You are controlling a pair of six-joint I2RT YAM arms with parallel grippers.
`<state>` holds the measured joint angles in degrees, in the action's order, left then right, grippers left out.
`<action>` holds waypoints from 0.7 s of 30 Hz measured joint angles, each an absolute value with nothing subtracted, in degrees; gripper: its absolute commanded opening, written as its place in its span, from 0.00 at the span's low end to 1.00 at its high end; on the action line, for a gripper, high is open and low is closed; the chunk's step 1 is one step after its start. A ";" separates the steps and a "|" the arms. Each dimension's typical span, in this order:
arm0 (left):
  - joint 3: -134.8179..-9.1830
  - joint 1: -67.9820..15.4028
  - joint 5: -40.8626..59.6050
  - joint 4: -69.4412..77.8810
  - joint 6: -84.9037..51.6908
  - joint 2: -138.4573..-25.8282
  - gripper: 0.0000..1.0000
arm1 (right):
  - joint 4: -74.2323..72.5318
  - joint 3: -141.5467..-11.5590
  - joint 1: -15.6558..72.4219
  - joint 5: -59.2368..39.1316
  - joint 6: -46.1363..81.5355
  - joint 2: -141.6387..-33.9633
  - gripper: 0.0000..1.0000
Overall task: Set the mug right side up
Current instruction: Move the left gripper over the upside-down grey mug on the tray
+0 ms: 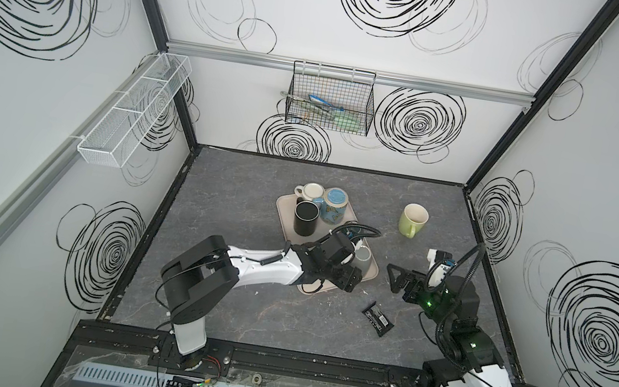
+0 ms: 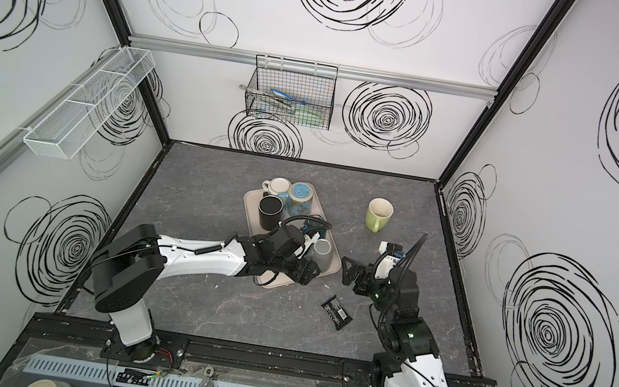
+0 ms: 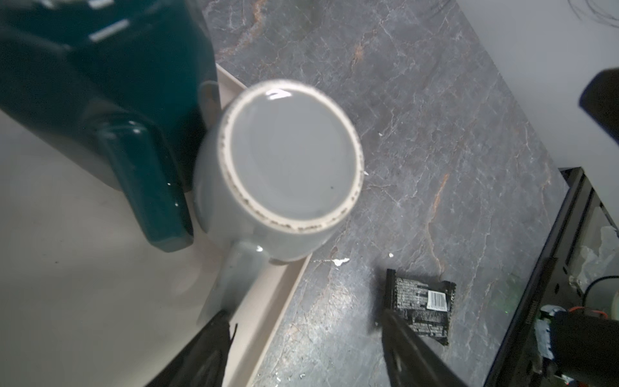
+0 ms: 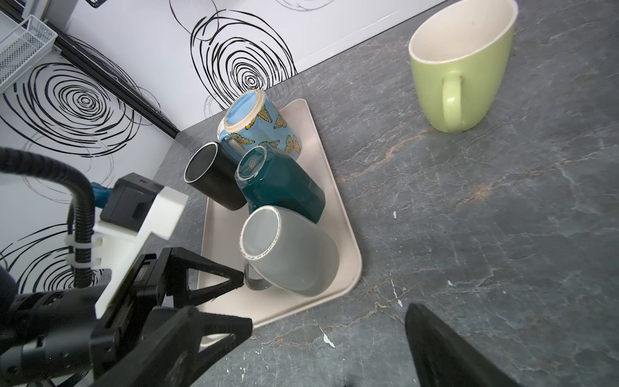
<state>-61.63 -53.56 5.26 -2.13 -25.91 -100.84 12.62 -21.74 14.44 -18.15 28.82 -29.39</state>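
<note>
A grey mug stands upside down at the near right corner of a beige tray. Its flat base faces up and its handle points toward my left gripper. That gripper is open just short of the mug. One fingertip is beside the handle over the tray and the other hangs over the table; nothing sits between them. My right gripper hovers open over the bare table to the right of the tray, holding nothing.
On the tray behind the grey mug are a teal mug, a black mug, a blue butterfly mug and a cream mug. A green mug stands upright on the table. A black wrapper lies near the front.
</note>
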 measured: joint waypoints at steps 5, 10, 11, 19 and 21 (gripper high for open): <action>-63.68 -54.85 2.22 -4.91 -24.73 -102.37 0.69 | 12.64 -21.71 14.44 -17.61 29.19 -29.28 0.99; -64.40 -55.00 -1.48 -7.33 -23.81 -102.54 0.69 | 12.88 -21.69 14.44 -17.52 29.50 -29.06 0.99; -64.40 -55.11 -2.39 -7.62 -23.55 -102.54 0.69 | 12.99 -21.69 14.44 -17.47 29.61 -29.04 0.99; -64.40 -55.83 -7.92 -9.41 -21.63 -102.24 0.69 | 13.02 -21.69 14.44 -17.19 29.80 -29.04 0.99; -64.40 -55.96 -8.91 -9.61 -21.47 -101.80 0.68 | 13.02 -21.67 14.44 -17.10 29.82 -29.04 1.00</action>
<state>-64.40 -55.96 -8.91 -9.61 -21.47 -101.80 13.02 -21.67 14.44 -17.10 29.82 -29.04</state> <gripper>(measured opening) 0.683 0.994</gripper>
